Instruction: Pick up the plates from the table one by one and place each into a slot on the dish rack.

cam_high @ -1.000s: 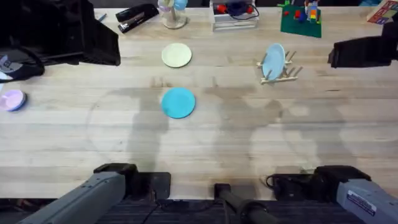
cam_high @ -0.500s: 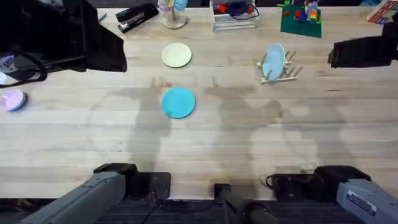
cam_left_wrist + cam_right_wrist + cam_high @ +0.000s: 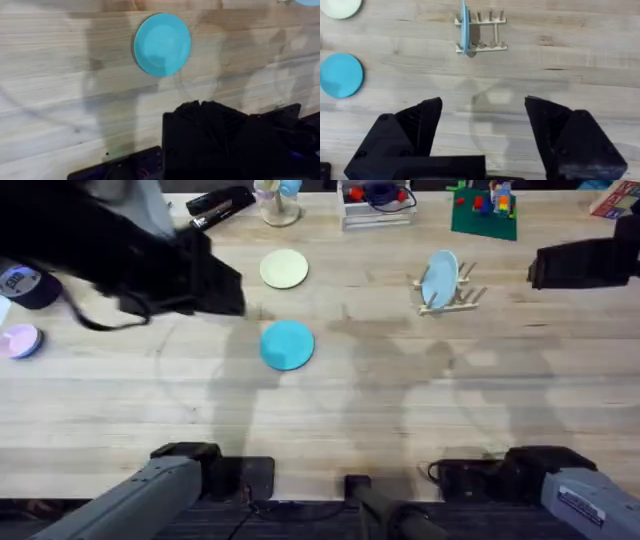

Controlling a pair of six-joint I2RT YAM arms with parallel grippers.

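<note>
Overhead, left-wrist and right-wrist views of a light wooden table (image 3: 400, 410). The landmark is the dish rack (image 3: 452, 292), a small peg rack standing on the far right part of the tabletop, with a pale light-blue plate (image 3: 438, 278) held upright on edge in its slots. The teal-blue plate (image 3: 287, 344) lies flat on the table well to the left of the rack and slightly nearer the arm bases; the cream-yellow plate (image 3: 284, 268) lies flat farther left of the rack, just beyond the teal one, the two apart. The left arm (image 3: 130, 255) appears as a large dark blurred mass over the table far to the left of the rack, beside both flat plates; whether its pincer is apart or together cannot be told. In the left-wrist view the teal-blue plate (image 3: 161, 44) lies ahead of the wrist. The right gripper (image 3: 482, 127) has its black fingers (image 3: 427, 117) spread wide apart and holds nothing; its wrist view shows the rack (image 3: 481, 34) ahead of it, with both flat plates off to one side.
</note>
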